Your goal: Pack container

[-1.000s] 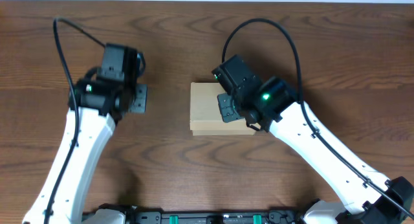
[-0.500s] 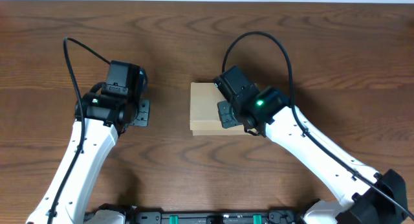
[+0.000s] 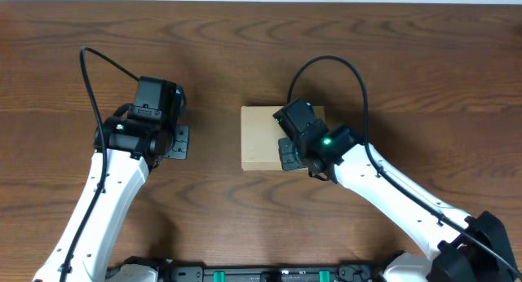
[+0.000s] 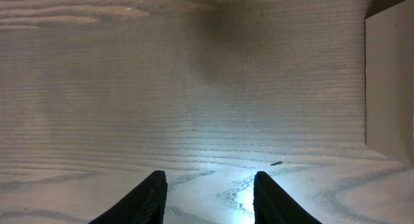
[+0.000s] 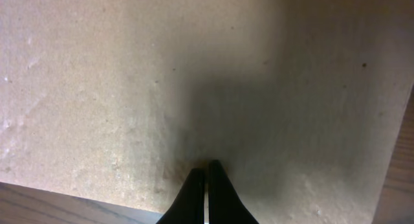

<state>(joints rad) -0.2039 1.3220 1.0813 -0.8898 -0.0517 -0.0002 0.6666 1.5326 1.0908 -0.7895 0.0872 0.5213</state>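
right claw (image 5: 206,166): fingers pressed together, nothing between them, tips down on the container (image 5: 129,88). the container lies directly beneath this claw. contact point sits close to one long edge of the top flap (image 5: 278,68), with bare table (image 5: 39,208) showing just behind the tips.

overhead check: right claw (image 3: 288,154) is over the half of the container (image 3: 259,135) nearest its own arm. the box looks a little longer across the table (image 3: 408,70) than front to back, but the end under the arm is hidden, so the axis is not certain.

left claw (image 4: 210,179): fingers spread, holding nothing, over bare wood (image 4: 129,88). the container (image 4: 391,75) is off to one side of it, well apart, only a corner in its view. from above, the left claw (image 3: 179,142) faces the box's free end.

nearer arm: right, already touching.

materials: plain tan cardboard, matte, faintly mottled and dimpled, flat faces, square corners, no print. flap lies flat and appears closed. table is dark wood grain, slightly glossy under the wrist light.

judgement: the coming move turns on the closed tips bearing straight down on thin card; light stock may dent or slide.
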